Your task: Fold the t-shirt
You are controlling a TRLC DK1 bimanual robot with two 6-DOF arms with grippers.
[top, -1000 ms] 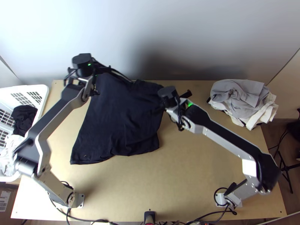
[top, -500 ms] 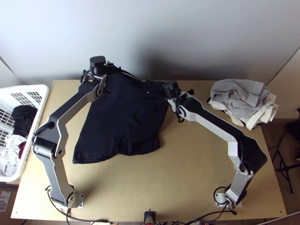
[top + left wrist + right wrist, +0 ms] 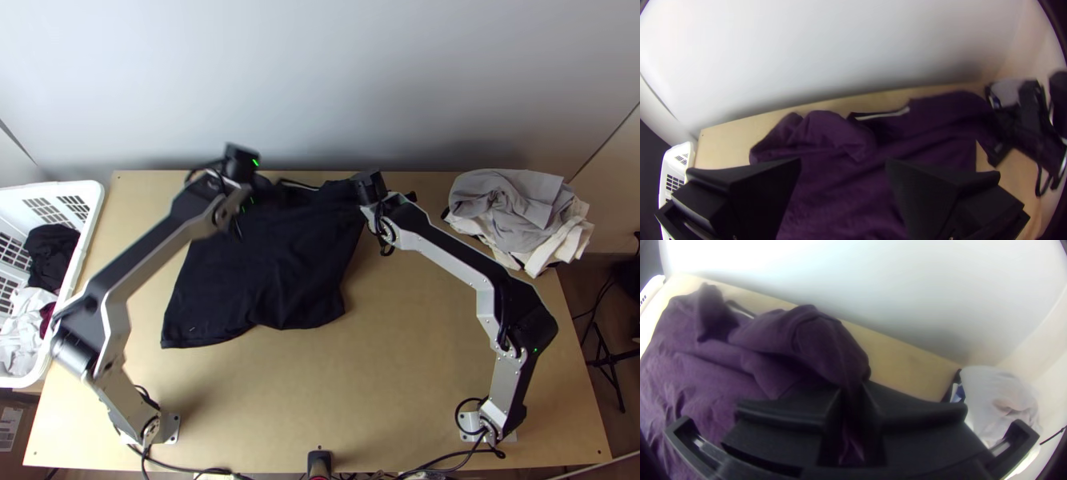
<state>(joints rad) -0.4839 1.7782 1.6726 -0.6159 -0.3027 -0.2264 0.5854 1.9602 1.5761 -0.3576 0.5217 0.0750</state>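
Lately, in the top view, the upper left part of the dark navy fabric t-shirt (image 3: 264, 280) had been lowered onto the light wooden table (image 3: 416, 360); smoothing was probably needed before folding. In the left wrist view, the black left hand (image 3: 843, 162) was opened wide above it, gripping nothing. In the right wrist view, bunched fabric, apparently sleeve, was pinched by the black right hand (image 3: 852, 389).

Apparently a robotics lab: twin robot arms (image 3: 448, 258), cables (image 3: 188, 470), wooden table (image 3: 400, 384)
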